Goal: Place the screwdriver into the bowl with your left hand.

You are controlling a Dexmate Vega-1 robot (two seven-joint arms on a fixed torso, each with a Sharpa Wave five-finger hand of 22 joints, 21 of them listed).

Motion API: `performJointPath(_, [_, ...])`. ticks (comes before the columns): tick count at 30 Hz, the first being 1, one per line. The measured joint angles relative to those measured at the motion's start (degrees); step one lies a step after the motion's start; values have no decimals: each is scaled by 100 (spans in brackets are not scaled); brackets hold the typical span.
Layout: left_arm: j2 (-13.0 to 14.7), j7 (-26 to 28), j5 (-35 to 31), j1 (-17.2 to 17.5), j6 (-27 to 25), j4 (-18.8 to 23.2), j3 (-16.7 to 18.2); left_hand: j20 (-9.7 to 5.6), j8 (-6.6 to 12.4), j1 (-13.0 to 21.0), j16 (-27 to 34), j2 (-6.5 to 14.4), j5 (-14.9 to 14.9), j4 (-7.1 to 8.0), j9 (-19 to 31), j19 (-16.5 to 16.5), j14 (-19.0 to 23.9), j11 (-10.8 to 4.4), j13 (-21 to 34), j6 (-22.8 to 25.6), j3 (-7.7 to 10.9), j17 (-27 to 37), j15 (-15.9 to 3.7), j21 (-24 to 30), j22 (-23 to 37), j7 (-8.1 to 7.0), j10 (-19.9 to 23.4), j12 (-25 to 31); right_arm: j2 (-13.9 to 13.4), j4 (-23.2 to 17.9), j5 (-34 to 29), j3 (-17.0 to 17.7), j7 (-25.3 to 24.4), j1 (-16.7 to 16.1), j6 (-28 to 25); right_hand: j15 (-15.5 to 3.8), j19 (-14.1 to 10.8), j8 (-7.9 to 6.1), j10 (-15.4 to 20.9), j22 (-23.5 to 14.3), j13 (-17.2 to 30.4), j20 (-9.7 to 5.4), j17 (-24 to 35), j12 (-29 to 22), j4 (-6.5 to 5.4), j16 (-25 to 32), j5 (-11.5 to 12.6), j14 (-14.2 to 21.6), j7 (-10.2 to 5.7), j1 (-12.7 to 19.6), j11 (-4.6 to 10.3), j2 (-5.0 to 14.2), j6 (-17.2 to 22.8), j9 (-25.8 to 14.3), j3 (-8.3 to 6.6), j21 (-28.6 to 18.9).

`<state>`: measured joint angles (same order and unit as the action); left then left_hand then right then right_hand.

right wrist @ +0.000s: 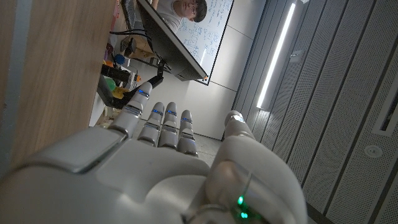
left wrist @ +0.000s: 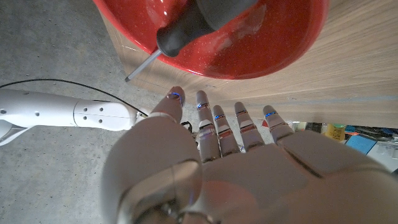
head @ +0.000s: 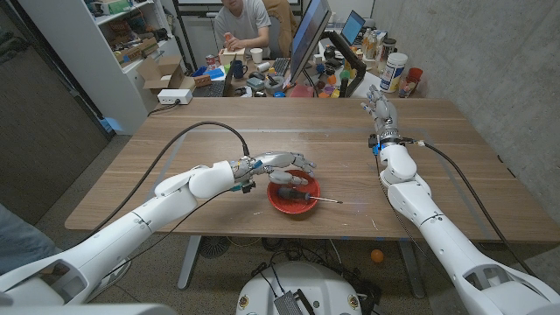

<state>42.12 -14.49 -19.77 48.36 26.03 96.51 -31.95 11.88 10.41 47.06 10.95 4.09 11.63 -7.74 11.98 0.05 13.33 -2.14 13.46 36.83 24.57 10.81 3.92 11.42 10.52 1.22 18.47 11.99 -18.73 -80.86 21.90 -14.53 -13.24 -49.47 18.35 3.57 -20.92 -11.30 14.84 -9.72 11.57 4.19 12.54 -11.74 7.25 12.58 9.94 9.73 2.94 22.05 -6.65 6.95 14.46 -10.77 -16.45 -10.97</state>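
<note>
- hovering over the bowl (head: 293,198), the left hand (head: 282,163) holds nothing, its fingers (head: 302,161) stretched out and apart above the bowl's far rim
- in the left wrist view the left hand (left wrist: 249,168) shows its palm side, fingers (left wrist: 219,127) straight and a little spread, reaching toward the bowl (left wrist: 298,37) with a gap between fingertips and rim
- the screwdriver (head: 308,200) lies in the bowl just below the left hand, its dark handle inside the red bowl and its thin shaft sticking out over the rim on the side toward the right arm, tip above the table (head: 175,166)
- the left wrist view shows the same: screwdriver (left wrist: 186,28) handle resting inside the bowl, metal shaft passing over the rim past the fingertips
- the bowl sits on the table near its front edge, directly under the left hand
- the right hand (head: 382,107) is well apart from the bowl, at the far side of the table, raised with fingers pointing away from the robot; it holds nothing
- in the right wrist view the right hand (right wrist: 168,162) has its fingers (right wrist: 163,124) straight and close side by side, thumb apart, nothing in them
- a person (head: 241,22) sits behind the table at a cluttered desk, beyond both hands, next to a monitor (head: 308,35)
</note>
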Motion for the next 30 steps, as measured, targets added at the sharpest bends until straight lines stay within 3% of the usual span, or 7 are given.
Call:
performJointPath(17, [-163,525,300,33,-443,-88,284,-31,0,-98,33,98,45,17,0,75,127,9,27,-113,17,-1,-84,28,0,51,156,98,-149,-115,-38,-60,95,-40,-127,0,0,0,20,0,0,0,0,0,0,0,0,0,-19,0,20,0,19,0,0,0])
performJointPath(30, [-557,1389,530,-11,-1428,-1,539,-31,0,-177,33,126,45,40,1,74,155,40,26,-217,41,-1,-56,28,0,52,187,99,-403,145,481,13,1236,67,82,0,0,0,20,0,0,0,0,0,0,0,0,0,3,0,20,0,80,0,0,0])
